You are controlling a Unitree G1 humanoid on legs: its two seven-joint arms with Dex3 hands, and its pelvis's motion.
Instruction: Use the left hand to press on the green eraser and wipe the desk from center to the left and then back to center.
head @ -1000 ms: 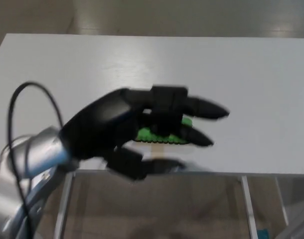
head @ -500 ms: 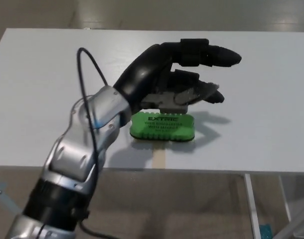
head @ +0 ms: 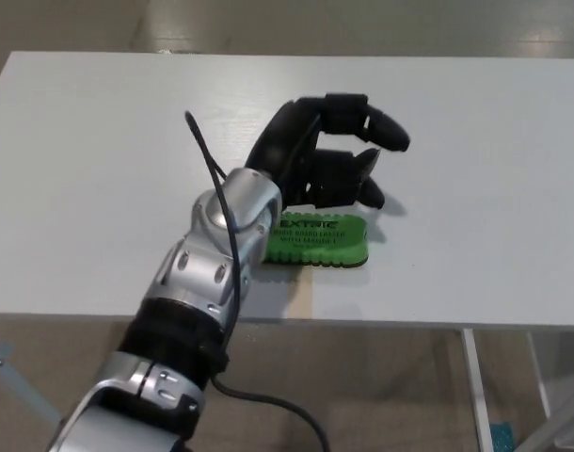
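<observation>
Green eraser [head: 315,240] flat on white desk [head: 89,160], near front edge, about centre; left hand [head: 320,160] just behind and above eraser, fingers [head: 381,127] curled but apart, holding nothing; contact with eraser unclear; black cable [head: 216,202] over silver forearm [head: 207,273].

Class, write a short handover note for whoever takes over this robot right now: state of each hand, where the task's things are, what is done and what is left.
Left hand: mostly closed, fingers apart and curled, holding nothing, poised just behind and above the green rectangular eraser. Whether it touches the eraser cannot be told.
Right hand: not in view.
Eraser: lies flat, printed side up, near the front edge of the white desk, about mid-width.
Done: hand brought to the eraser.
Left: press down on the eraser, wipe left, then return to centre.
</observation>
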